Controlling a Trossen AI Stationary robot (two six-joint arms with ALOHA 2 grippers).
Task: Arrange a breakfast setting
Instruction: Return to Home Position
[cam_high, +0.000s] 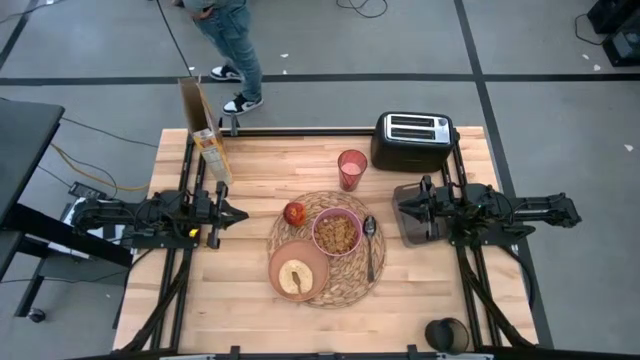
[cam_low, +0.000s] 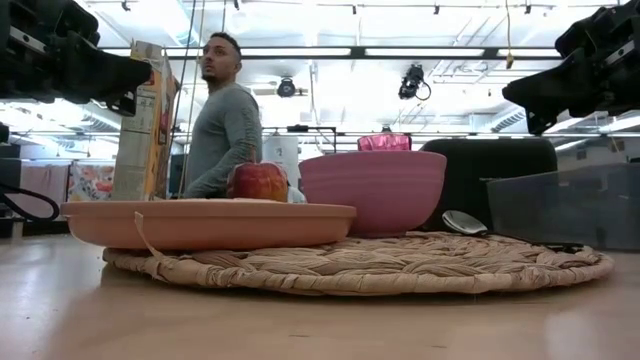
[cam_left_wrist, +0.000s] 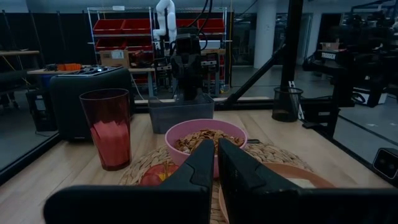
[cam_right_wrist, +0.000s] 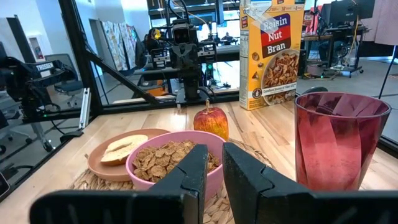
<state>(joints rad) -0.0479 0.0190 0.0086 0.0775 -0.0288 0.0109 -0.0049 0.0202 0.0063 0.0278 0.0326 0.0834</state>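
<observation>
The round woven placemat (cam_high: 345, 290) lies at the table's middle. On it stand the pink bowl (cam_high: 337, 232) filled with cereal flakes, the tan-brown plate (cam_high: 298, 272) bearing a bagel half (cam_high: 294, 277), the red apple (cam_high: 294, 212) and the metal spoon (cam_high: 370, 240). The pinkish-red tumbler (cam_high: 351, 168) stands upright on the bare wood just beyond the mat. My left gripper (cam_high: 240, 214) hovers left of the mat, shut and empty, pointing at the apple. My right gripper (cam_high: 400, 208) hovers right of the mat, slightly open and empty, pointing at the bowl. Both are raised above the table in the low view.
A black toaster (cam_high: 413, 140) stands at the far right. A clear plastic bin (cam_high: 412, 222) sits under my right gripper. A cereal box (cam_high: 205, 130) stands at the far left, and a black cup (cam_high: 447, 334) at the near right. A person (cam_high: 228, 40) stands beyond the far edge.
</observation>
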